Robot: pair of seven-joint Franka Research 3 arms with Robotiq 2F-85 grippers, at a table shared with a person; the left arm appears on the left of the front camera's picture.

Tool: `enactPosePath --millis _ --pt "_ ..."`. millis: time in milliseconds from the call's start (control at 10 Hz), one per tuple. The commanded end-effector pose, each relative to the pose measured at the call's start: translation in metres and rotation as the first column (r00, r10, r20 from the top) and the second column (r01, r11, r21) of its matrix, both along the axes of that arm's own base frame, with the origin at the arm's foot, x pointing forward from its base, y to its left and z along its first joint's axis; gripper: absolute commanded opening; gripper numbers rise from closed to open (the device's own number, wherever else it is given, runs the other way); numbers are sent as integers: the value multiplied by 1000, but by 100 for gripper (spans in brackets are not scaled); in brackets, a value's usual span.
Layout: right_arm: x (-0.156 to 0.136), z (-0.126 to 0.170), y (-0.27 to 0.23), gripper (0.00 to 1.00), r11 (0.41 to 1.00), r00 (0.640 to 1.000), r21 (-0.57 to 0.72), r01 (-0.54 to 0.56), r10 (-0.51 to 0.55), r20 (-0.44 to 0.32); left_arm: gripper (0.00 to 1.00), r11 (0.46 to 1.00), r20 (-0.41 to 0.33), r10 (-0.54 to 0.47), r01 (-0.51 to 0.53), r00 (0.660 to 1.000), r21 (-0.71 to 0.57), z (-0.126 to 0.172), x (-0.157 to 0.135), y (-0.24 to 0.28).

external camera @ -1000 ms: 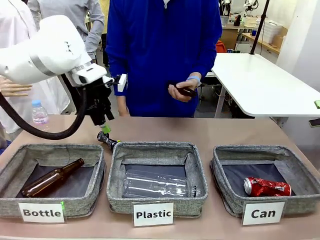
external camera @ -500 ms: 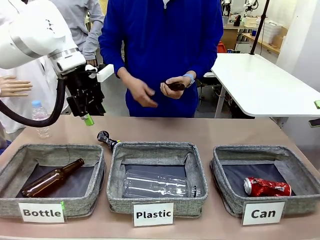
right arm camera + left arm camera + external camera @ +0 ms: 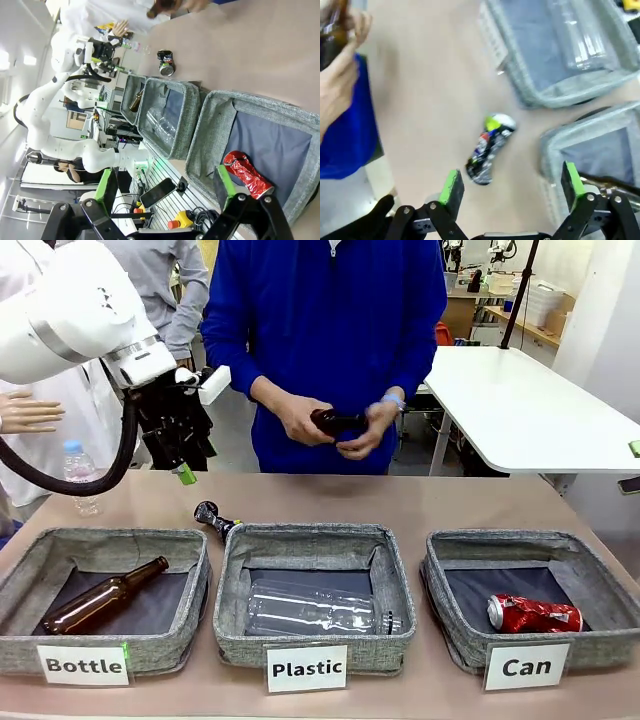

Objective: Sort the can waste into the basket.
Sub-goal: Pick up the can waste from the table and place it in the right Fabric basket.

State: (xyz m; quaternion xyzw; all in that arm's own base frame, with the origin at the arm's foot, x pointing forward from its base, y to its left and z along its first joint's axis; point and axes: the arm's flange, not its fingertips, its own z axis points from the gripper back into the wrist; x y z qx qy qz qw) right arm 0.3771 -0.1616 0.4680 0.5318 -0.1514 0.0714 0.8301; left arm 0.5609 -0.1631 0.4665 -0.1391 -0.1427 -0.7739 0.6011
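Note:
A dark and silver crushed can (image 3: 213, 518) lies on the table just behind the gap between the left and middle baskets. My left gripper (image 3: 185, 472) hangs open well above it and a little to the left. In the left wrist view the same can (image 3: 489, 149) lies beyond my open left gripper (image 3: 512, 185), with nothing between the green pads. A red crushed can (image 3: 535, 614) rests inside the grey basket (image 3: 520, 540) labelled "Can" at the right. My right gripper (image 3: 165, 187) is open, with the red can (image 3: 247, 172) in the basket (image 3: 215, 130) beyond it.
The "Bottle" basket (image 3: 30, 550) at the left holds a brown glass bottle (image 3: 105, 595). The middle "Plastic" basket (image 3: 315, 532) holds a clear bottle (image 3: 315, 608). A person in blue behind the table holds a brown bottle (image 3: 335, 422) in both hands. A small water bottle (image 3: 78, 472) stands far left.
My left gripper has risen up and to the left, away from the dark can, which stays on the table. The person's hands have come together on the brown bottle.

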Motion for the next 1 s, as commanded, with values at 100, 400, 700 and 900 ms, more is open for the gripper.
enactPosePath --millis 100,400,700,900 --pt "-2 1 -1 100 1000 1000 -5 -12 12 14 100 967 -228 -246 223 942 -121 38 -26 76" --pt "-2 1 -1 100 1000 1000 -5 -12 12 14 100 973 -160 -155 123 975 -193 132 -160 254" --pt "-2 1 -1 100 1000 1000 -5 -12 12 14 100 955 -95 39 -65 995 -289 131 -236 351" --pt "-2 1 -1 100 1000 1000 -5 -12 12 14 100 910 -97 176 -200 980 -362 109 -284 417"
